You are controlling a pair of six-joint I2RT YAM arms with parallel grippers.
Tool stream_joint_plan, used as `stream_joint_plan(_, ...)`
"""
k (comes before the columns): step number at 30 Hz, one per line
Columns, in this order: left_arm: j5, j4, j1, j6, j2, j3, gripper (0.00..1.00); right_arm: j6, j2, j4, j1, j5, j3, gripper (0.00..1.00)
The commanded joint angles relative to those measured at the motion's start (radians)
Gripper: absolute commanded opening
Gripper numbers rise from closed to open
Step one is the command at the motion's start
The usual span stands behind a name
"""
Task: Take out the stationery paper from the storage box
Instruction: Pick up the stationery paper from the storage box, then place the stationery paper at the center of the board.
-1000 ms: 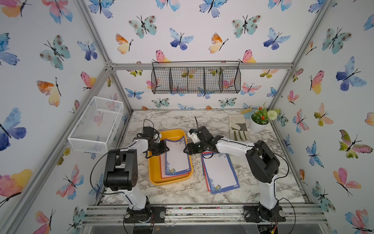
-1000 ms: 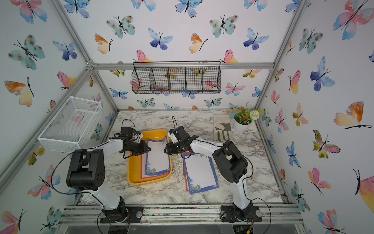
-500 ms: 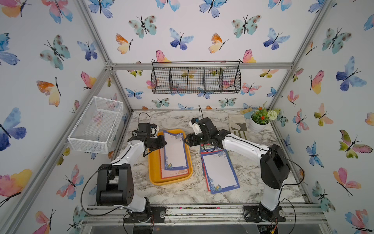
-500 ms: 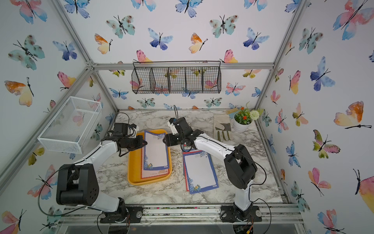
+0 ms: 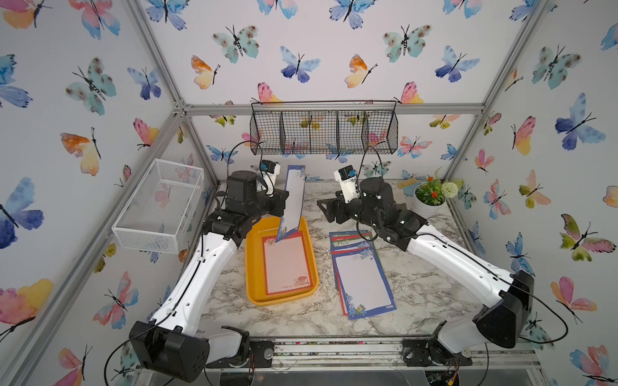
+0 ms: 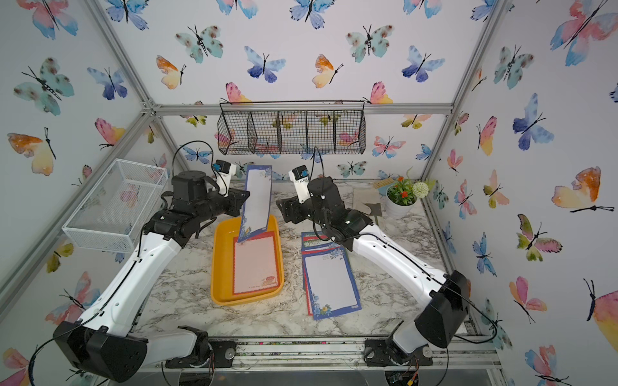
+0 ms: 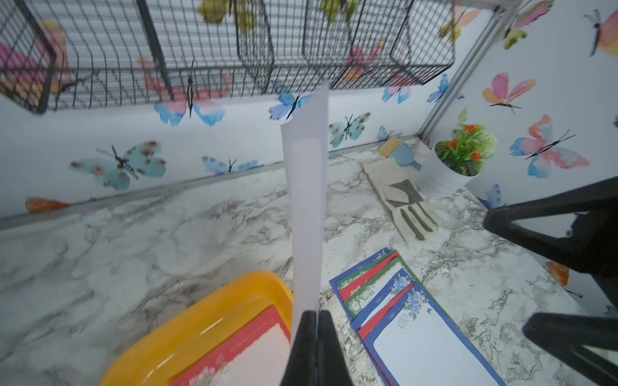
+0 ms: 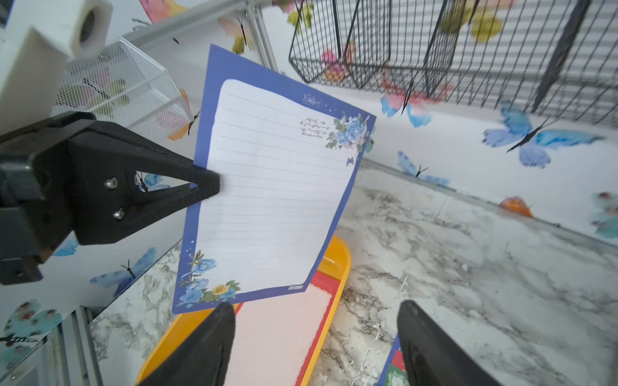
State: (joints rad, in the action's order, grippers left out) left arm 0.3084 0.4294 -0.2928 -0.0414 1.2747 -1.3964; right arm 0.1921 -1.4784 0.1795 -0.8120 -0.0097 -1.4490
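Clamping a blue-bordered lined stationery sheet (image 8: 274, 187) by its edge, the left gripper (image 7: 316, 315) holds it upright over the shallow yellow-orange plastic storage box (image 5: 251, 264) below; the right gripper (image 8: 314, 307), jaws spread, grasps nothing.

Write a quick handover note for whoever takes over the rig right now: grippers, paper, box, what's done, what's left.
Left gripper: shut on a blue-bordered sheet, held roughly upright over the storage box.
Right gripper: open, empty, facing that sheet.
Done: a stack of sheets lies on the table beside the box.
To do: set the held sheet down, then remove the red-bordered sheet lying in the box.
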Motion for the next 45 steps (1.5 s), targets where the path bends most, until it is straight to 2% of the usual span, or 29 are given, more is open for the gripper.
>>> stream_joint_plan(1,0.184,-0.115,-0.006,0.078,0.002,-0.061,0.0,-0.136,0.077,-0.098,0.005,0.053,0.055,0.83)
stream_joint_plan(6,0.477,-0.381,-0.003,0.015,-0.034,0.011,0.0,-0.196,0.198,-0.251,0.045,-0.041,0.173,0.93)
stream_joint_plan(9,0.588,-0.556,-0.001,-0.08,-0.059,0.094,0.0,-0.203,0.243,-0.337,0.095,-0.155,0.231,0.95)
stream_joint_plan(12,0.63,-0.67,0.013,-0.169,-0.068,0.145,0.0,-0.209,0.258,-0.392,0.133,-0.243,0.258,0.95)
stream_joint_plan(16,0.712,-0.908,0.069,-0.411,-0.051,0.206,0.0,-0.197,0.261,-0.465,0.176,-0.322,0.282,0.95)
stream_joint_plan(18,0.728,-0.986,0.084,-0.472,-0.054,0.235,0.0,-0.2,0.26,-0.476,0.183,-0.337,0.283,0.95)
stream_joint_plan(20,0.733,-0.998,0.091,-0.476,-0.064,0.249,0.0,-0.201,0.266,-0.492,0.198,-0.36,0.291,0.95)
stream_joint_plan(26,0.793,-1.024,0.103,-0.477,-0.114,0.283,0.0,-0.167,0.241,-0.506,0.285,-0.629,0.266,0.94)
stream_joint_plan(29,0.805,-1.035,0.103,-0.476,-0.143,0.297,0.0,-0.147,0.215,-0.491,0.303,-0.698,0.232,0.93)
stream_joint_plan(33,0.822,-1.041,0.1,-0.479,-0.163,0.303,0.0,-0.126,0.192,-0.499,0.309,-0.764,0.214,0.89)
stream_joint_plan(37,0.789,-1.061,0.1,-0.502,-0.168,0.317,0.0,-0.077,0.172,-0.553,0.31,-0.871,0.216,0.81)
stream_joint_plan(41,0.775,-1.095,0.099,-0.545,-0.144,0.322,0.0,0.015,0.147,-0.65,0.309,-0.976,0.222,0.64)
stream_joint_plan(44,0.766,-1.114,0.1,-0.562,-0.134,0.329,0.0,0.072,0.128,-0.701,0.31,-1.003,0.223,0.49)
stream_joint_plan(45,0.764,-1.119,0.098,-0.565,-0.133,0.333,0.0,0.085,0.124,-0.711,0.31,-1.004,0.223,0.47)
